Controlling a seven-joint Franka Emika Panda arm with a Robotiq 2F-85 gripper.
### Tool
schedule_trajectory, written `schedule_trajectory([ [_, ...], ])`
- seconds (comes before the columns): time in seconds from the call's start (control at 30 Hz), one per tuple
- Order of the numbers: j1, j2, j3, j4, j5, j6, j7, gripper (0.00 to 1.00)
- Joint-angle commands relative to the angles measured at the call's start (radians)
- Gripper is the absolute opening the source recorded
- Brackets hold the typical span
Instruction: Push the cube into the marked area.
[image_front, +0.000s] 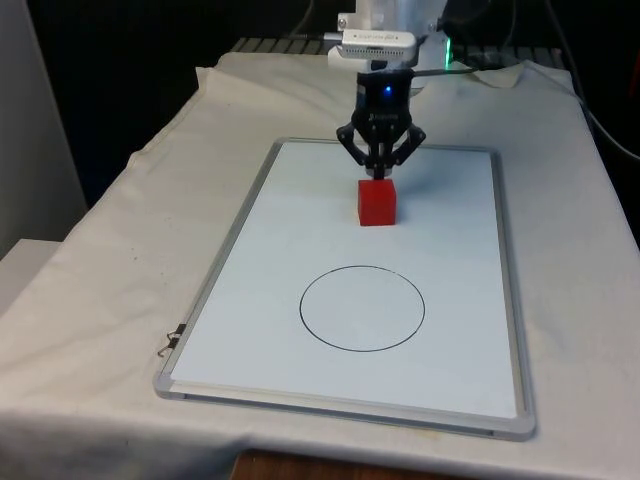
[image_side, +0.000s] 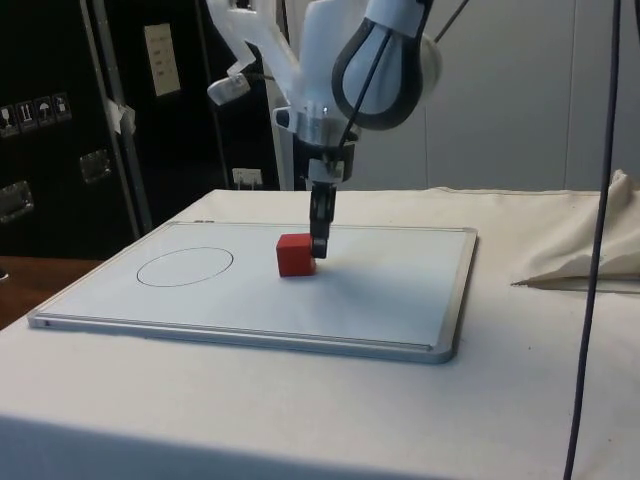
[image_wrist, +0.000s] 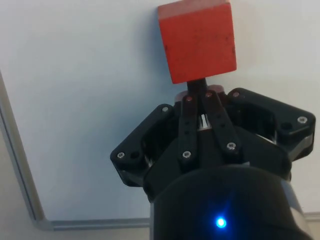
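Whiteboard (image_front: 250, 260) lies flat on the white cloth (image_front: 110, 250), long axis running away from me toward the arm. Reading the board as a clock face from the front, 12 at the robot end:

- Left rim, about 8 o'clock: a small metal clip (image_front: 168, 345) sits just off the frame on the cloth.
- Centre line, toward 6: the drawn circle (image_front: 362, 308), the marked area, with nothing in it.
- Centre line, toward 12: the red cube (image_front: 377, 201) rests on the board, well apart from the circle.
- Directly behind the cube, on its 12 o'clock face: the gripper (image_front: 379, 174), fingers pinched together into one narrow tip and holding nothing.

Step in hand, as I judge it: the push proper. In the wrist view the closed tip (image_wrist: 202, 92) meets the cube (image_wrist: 197, 40) near the middle of its rear face; the side view agrees, gripper (image_side: 319, 245) upright against the cube (image_side: 295, 255).

The next move calls for a straight, low drive toward 6, kept centred on that face so the cube does not yaw off, stopping once the cube is inside the line (image_side: 185, 266).

Hard to make out: whether the tip presses or merely grazes the cube, and how near the tip rides to the board.
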Motion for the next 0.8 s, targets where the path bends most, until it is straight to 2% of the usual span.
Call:
schedule_trajectory([
  [0.0, -0.011, 0.012, 0.022, 0.013, 0.023, 0.002, -0.008, 0.00],
  [0.13, -0.012, 0.040, 0.023, 0.046, 0.021, -0.004, -0.001, 0.00],
  [0.17, 0.000, 0.041, 0.002, 0.044, 0.001, -0.001, 0.009, 0.00],
  [0.2, -0.012, 0.046, 0.022, 0.053, 0.020, -0.005, 0.001, 0.00],
  [0.43, -0.011, 0.080, 0.021, 0.107, 0.018, -0.020, 0.012, 0.00],
  [0.47, 0.000, 0.074, 0.003, 0.096, 0.001, -0.013, 0.018, 0.00],
  [0.5, -0.011, 0.083, 0.021, 0.114, 0.018, -0.022, 0.013, 0.00],
  [0.73, -0.011, 0.118, 0.022, 0.177, 0.018, -0.041, 0.030, 0.00],
  [0.77, 0.000, 0.114, 0.005, 0.167, 0.001, -0.034, 0.036, 0.00],
])
